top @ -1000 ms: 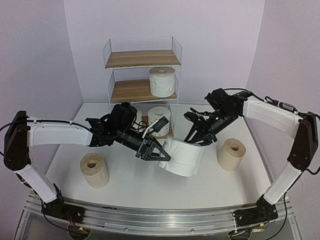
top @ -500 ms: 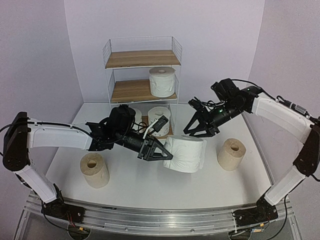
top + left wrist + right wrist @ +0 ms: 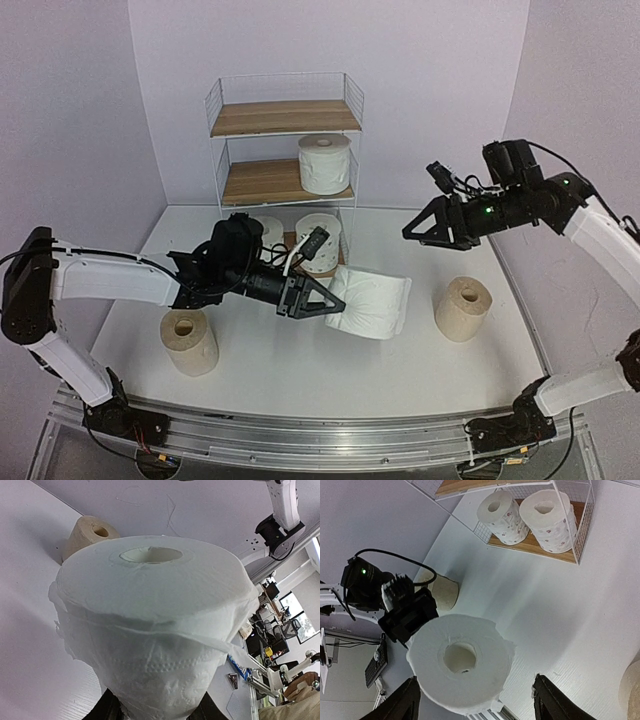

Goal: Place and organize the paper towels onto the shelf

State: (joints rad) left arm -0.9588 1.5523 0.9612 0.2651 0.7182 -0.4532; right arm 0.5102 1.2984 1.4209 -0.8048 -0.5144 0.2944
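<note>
My left gripper (image 3: 326, 304) is shut on a plain white roll (image 3: 375, 303), held tilted on its side well above the table's middle. In the left wrist view that roll (image 3: 150, 620) fills the frame between my fingertips (image 3: 107, 711). My right gripper (image 3: 424, 229) is open and empty, raised to the right of the roll; its view looks down on the roll's hollow core (image 3: 460, 657). The shelf (image 3: 285, 118) stands at the back. A plain white roll (image 3: 325, 163) sits on its middle board. Two dotted rolls (image 3: 318, 240) (image 3: 268, 232) sit on the bottom board (image 3: 532, 546).
One tan roll (image 3: 188, 340) stands front left, beside my left arm. Another tan roll (image 3: 463, 307) stands at the right, below my right gripper. The shelf's top board (image 3: 285, 116) holds nothing, and the left half of the middle board is bare.
My right gripper has drawn back from the white roll, up and to the right. My left gripper keeps the roll and has barely moved.
</note>
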